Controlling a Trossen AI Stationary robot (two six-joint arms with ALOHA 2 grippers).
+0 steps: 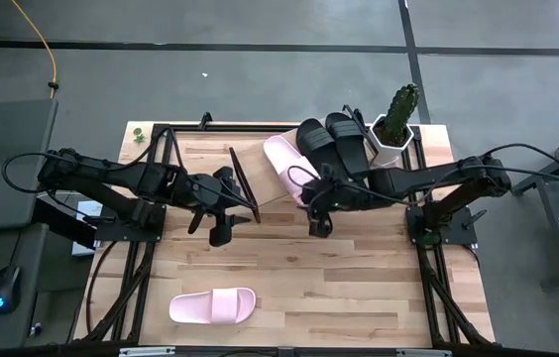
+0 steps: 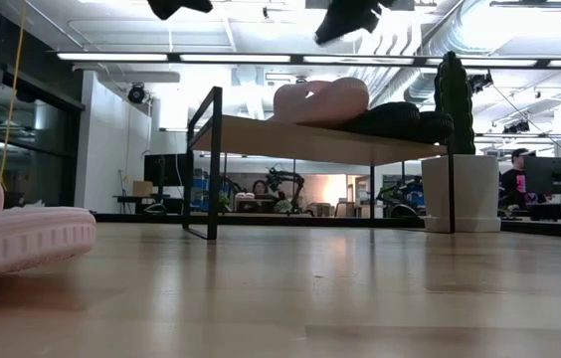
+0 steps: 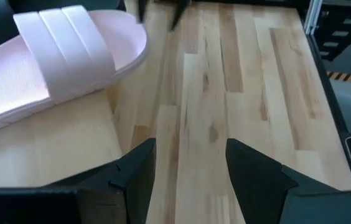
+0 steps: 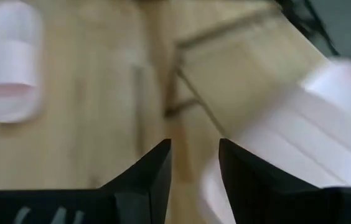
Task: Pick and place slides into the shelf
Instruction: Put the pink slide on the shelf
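High view shows me three slides on the shelf (image 1: 260, 183): two black ones (image 1: 331, 144) side by side at its right end near the cactus pot (image 1: 393, 134), and a pink slide (image 1: 287, 167) beside them. The last pink slide (image 1: 212, 305) lies alone on the tabletop (image 1: 359, 288) near the front edge, well apart from both arms. I judge it light, foamy and a bit springy, stiff enough in the sole to lift by one edge; the wide strap looks the surest place to take hold, since the smooth sole may slip. My left pincer (image 1: 222, 230) hangs over the tabletop just in front of the shelf's left end, released and empty. My right pincer (image 1: 317, 223) hovers just in front of the shelved pink slide, fingers parted with nothing between them.
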